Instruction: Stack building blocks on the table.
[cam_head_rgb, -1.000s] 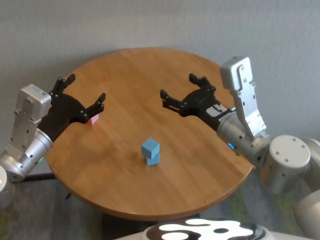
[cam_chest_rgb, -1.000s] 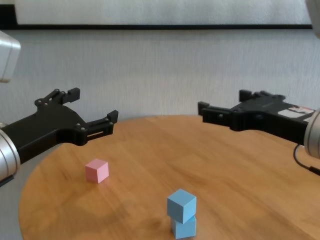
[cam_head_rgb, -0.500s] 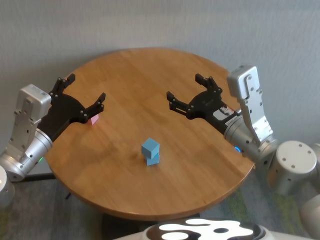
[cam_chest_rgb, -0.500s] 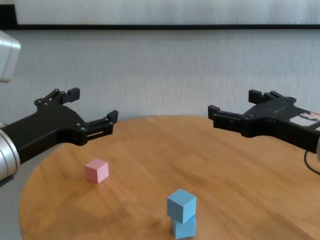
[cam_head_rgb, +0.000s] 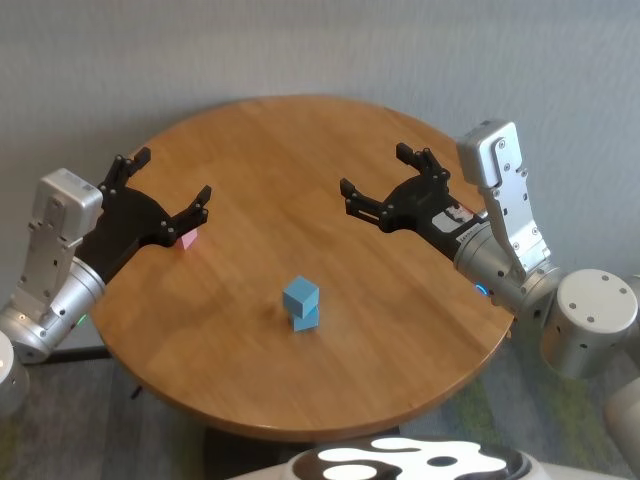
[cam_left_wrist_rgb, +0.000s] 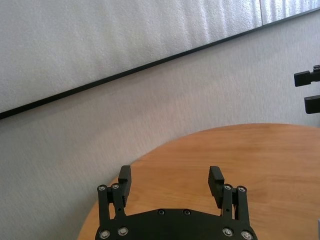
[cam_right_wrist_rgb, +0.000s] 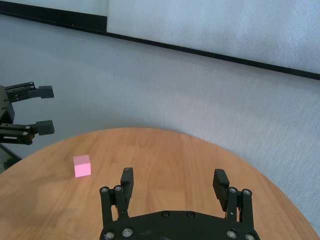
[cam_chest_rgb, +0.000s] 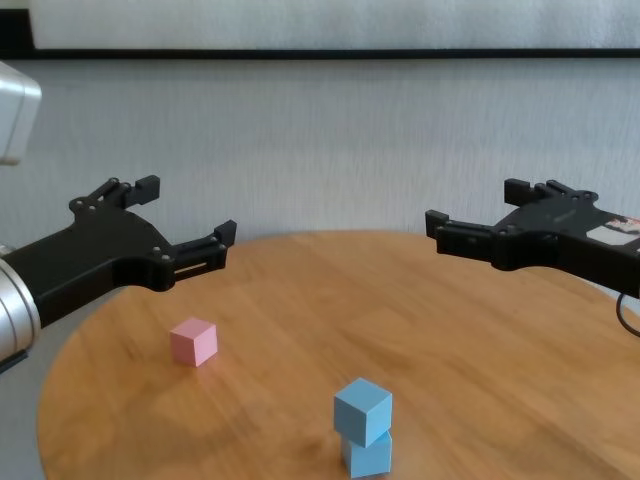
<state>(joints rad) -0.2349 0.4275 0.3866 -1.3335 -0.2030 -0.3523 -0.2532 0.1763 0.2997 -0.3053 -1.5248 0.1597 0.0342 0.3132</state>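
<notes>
- Near the table centre, toward 6 o'clock: two blue cubes, upper cube sitting on lower cube, turned a little out of line with it; also seen in the chest view.
- At 9 o'clock, near the rim: pink cube alone on the wood, well apart from the stack, mostly hidden behind the left fingers in the head view.
- Above the pink cube: left gripper, spread wide, grasping nothing, clear of the tabletop.
- At 3 o'clock, above the wood: right gripper, likewise spread and empty, well apart from the stack.
- On the right wrist: a white label with red marks, too small to read.
</notes>
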